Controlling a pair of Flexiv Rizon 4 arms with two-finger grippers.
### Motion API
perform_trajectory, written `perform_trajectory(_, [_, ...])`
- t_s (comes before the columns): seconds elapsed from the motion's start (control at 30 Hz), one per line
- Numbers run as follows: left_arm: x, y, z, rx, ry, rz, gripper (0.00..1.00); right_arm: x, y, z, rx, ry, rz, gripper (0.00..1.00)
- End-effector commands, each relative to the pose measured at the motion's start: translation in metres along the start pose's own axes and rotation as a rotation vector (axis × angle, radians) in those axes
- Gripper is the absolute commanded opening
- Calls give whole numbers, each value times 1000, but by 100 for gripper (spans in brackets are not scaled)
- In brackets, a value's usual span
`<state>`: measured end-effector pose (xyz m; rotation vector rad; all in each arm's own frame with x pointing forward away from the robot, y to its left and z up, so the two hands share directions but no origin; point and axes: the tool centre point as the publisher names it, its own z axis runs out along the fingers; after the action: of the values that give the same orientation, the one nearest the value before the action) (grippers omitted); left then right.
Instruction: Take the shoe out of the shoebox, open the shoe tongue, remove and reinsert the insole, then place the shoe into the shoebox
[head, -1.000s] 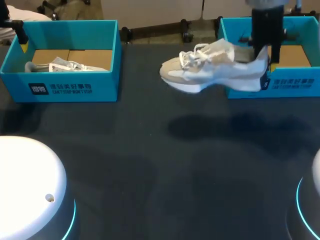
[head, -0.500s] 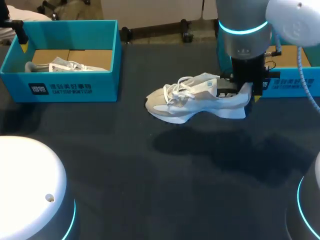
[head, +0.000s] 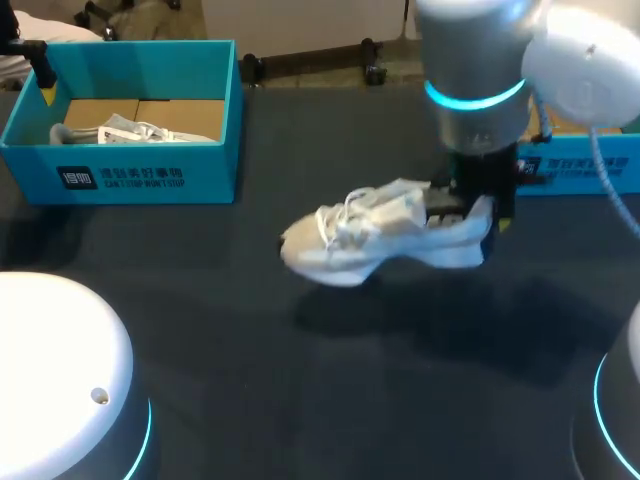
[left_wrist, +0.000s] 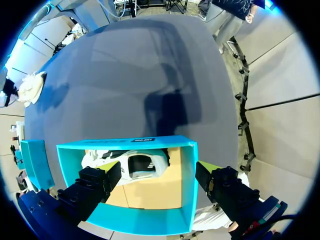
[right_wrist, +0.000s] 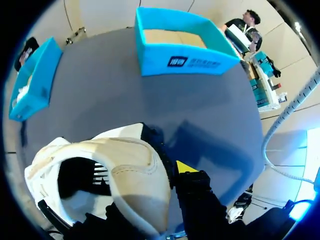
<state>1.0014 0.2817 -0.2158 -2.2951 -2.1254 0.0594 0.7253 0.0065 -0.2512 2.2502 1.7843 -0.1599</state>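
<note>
A white and beige shoe hangs over the middle of the dark table, toe toward the left. My right gripper is shut on its heel, coming down from above. In the right wrist view the heel collar sits between the fingers, with one yellow-tipped finger outside it. The blue shoebox lies ahead, showing only bare cardboard inside. My left gripper is open above the other blue box, which holds a second shoe.
The left blue box stands at the table's back left with its shoe inside. The right blue box is at the back right, partly hidden behind my right arm. Dark tabletop stretches in front of the shoe.
My right arm has carried the shoe from the right box's front edge forward, leftward and lower over the table. The left arm has not moved.
</note>
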Motion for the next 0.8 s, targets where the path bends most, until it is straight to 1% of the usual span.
perform_trajectory(0.03, [0, 0, -1, 0, 2, 1, 100, 21, -19, 27, -5, -8, -30, 0])
perform_trajectory(0.23, [0, 0, -1, 0, 2, 1, 100, 34, -38, 43, -6, 3, -71, 0])
perform_trajectory(0.27, [0, 0, -1, 0, 2, 1, 100, 35, -40, 46, -5, 2, -71, 0])
perform_trajectory(0.3, [0, 0, -1, 0, 2, 1, 100, 37, -43, 49, -5, 26, -79, 0])
perform_trajectory(0.37, [0, 0, -1, 0, 2, 1, 100, 41, -47, 55, 6, 20, -81, 0])
perform_trajectory(0.47, [0, 0, -1, 0, 2, 1, 100, 45, -52, 57, -7, 30, -102, 0])
perform_trajectory(0.67, [0, 0, -1, 0, 2, 1, 100, 53, -54, 67, 11, 36, -119, 0])
perform_trajectory(0.8, [0, 0, -1, 0, 2, 1, 100, 59, -54, 71, 3, 31, -135, 0])
